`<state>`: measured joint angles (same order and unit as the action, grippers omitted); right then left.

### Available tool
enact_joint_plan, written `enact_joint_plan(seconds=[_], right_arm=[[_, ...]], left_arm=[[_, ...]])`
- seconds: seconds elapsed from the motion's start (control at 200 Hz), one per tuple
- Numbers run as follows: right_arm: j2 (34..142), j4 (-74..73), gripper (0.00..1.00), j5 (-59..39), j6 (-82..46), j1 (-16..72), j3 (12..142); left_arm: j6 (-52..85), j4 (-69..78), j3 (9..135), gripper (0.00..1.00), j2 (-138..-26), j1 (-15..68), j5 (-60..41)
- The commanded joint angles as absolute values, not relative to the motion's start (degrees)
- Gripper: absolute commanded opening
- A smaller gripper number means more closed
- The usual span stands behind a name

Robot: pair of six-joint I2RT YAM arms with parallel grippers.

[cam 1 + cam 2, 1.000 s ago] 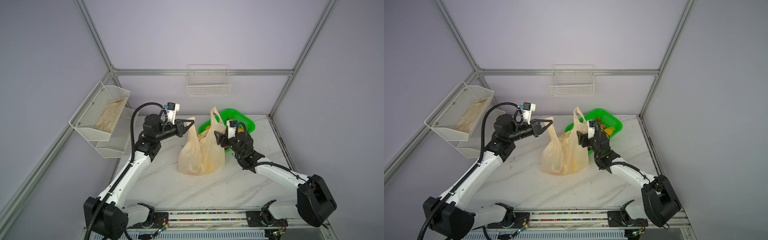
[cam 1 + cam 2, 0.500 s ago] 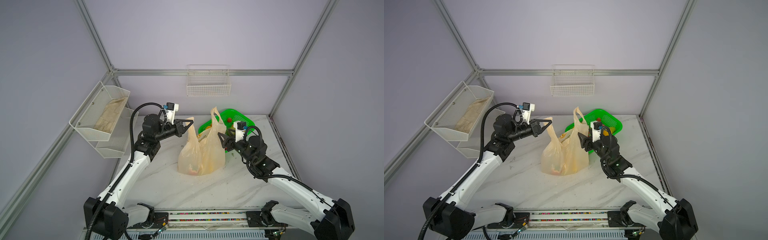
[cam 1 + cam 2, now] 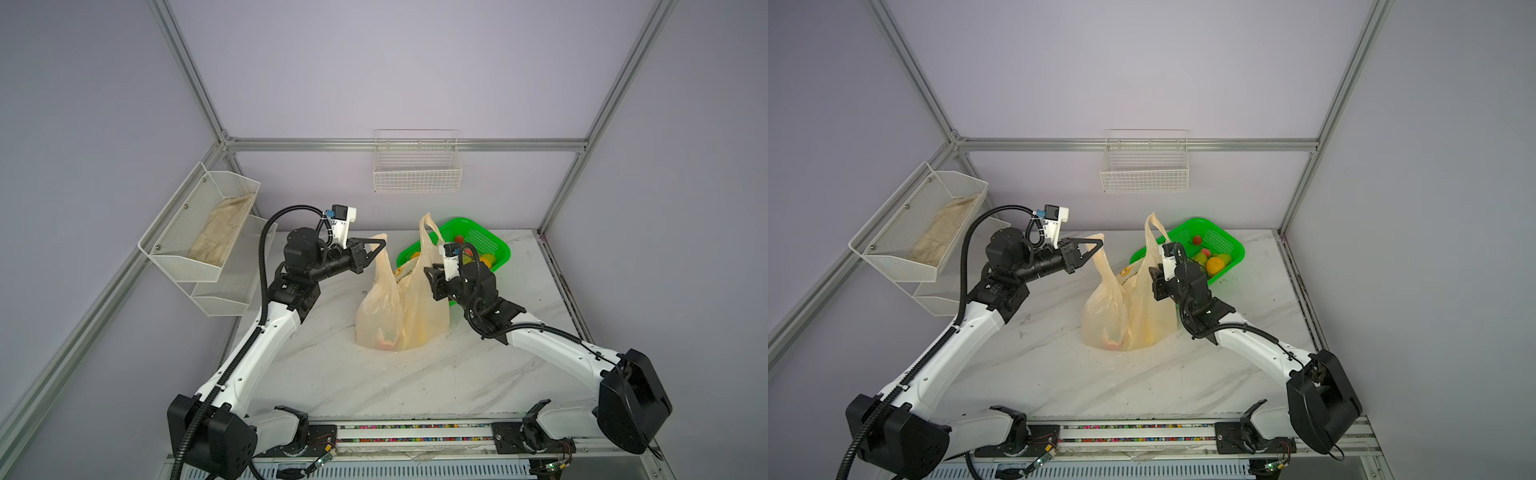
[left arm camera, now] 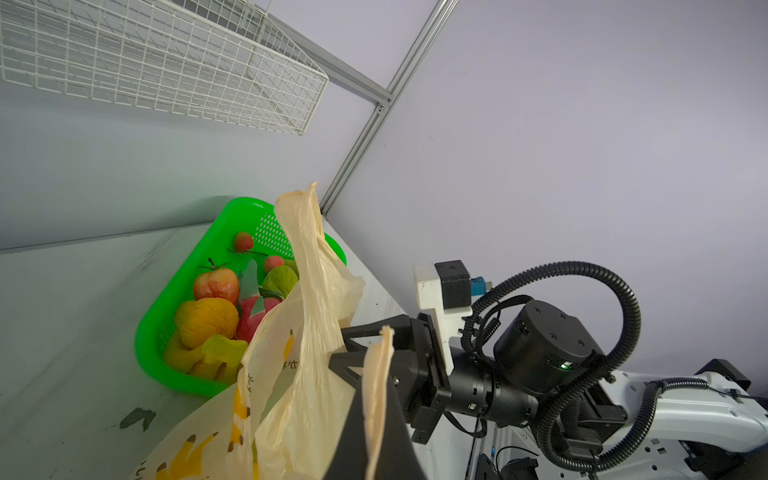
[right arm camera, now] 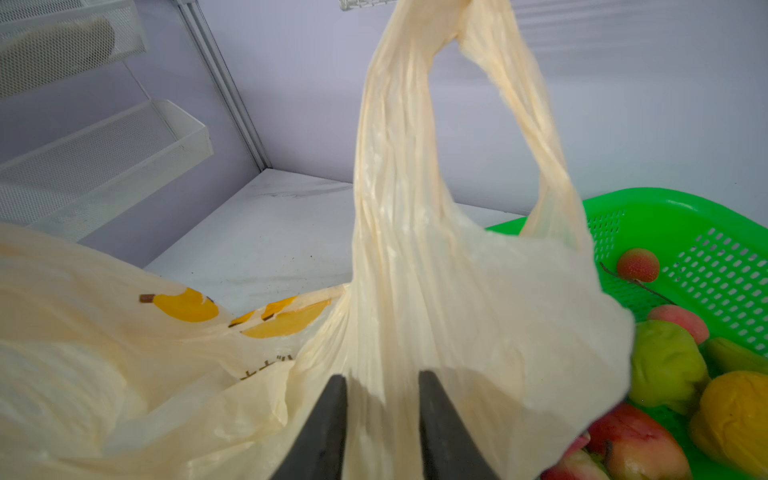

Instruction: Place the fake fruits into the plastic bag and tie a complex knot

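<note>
Position: cream bag (image 3: pixel 401 307) stands upright mid-desk (image 3: pixel 332 374), mouth up, just in front of the green basket (image 3: pixel 500 249). The bag's two handles stand apart, untied.

Grip, left: left end effector (image 3: pixel 381 242) is pressed together on the top of the left handle (image 3: pixel 376 259) and holds it up taut. In the left wrist view a thin strip of that handle pokes up past the dark finger (image 4: pixel 345 449).

Grip, right: right end effector (image 5: pixel 380 386) sits at the base of the right handle (image 5: pixel 395 145). Its fingers stand a narrow gap apart with gathered plastic between them. The picture is blurred there, so I cannot tell whether they squeeze the film or only flank it. The handle loop above rises free.

Contents: most fruits (image 4: pixel 208 316) lie in the basket: orange, yellow, green and red-pink pieces, plus one small red one near the far wall. Red and orange shapes show through the film at the bag's bottom (image 3: pixel 1113 343).

Writing: the bag carries yellow banana prints (image 5: pixel 183 307) and dark lettering (image 5: pixel 268 368). The lettering is creased and cut off by folds, not readable.

Surroundings: white mesh rack (image 3: pixel 166 249) on the left wall holds a pale cloth (image 3: pixel 220 232).
</note>
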<state>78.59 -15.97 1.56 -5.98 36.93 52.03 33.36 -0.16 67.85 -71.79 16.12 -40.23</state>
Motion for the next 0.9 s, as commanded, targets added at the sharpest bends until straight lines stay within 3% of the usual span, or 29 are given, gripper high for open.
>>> enact_joint_plan(seconds=[0.0,0.155,0.385,0.55,0.68,0.795,0.895], right_arm=[[78.2,-18.5,0.17,3.4,-5.6,37.1,53.1],[72.4,-20.7,0.00,-3.3,-3.8,36.5,47.7],[63.7,-29.3,0.00,-19.2,-1.0,35.1,38.0],[61.7,-31.4,0.00,-21.7,-1.5,34.6,35.5],[61.6,-33.2,0.00,-22.7,-2.7,34.5,34.3],[61.7,-33.3,0.00,-21.9,-3.3,34.3,33.9],[61.1,-33.2,0.00,-20.8,-4.2,34.1,33.7]], left_arm=[[32.3,0.7,67.3,0.00,-70.7,15.5,-40.5],[32.7,0.4,67.4,0.00,-70.4,14.2,-39.5],[34.9,1.5,67.4,0.00,-71.9,11.8,-40.1],[33.7,-0.4,68.5,0.00,-72.7,10.6,-39.5],[29.9,-4.8,70.5,0.16,-73.0,10.4,-38.6],[26.4,-6.4,71.1,0.41,-71.8,10.4,-37.7],[22.9,-7.7,71.4,0.55,-69.3,10.4,-35.5]])
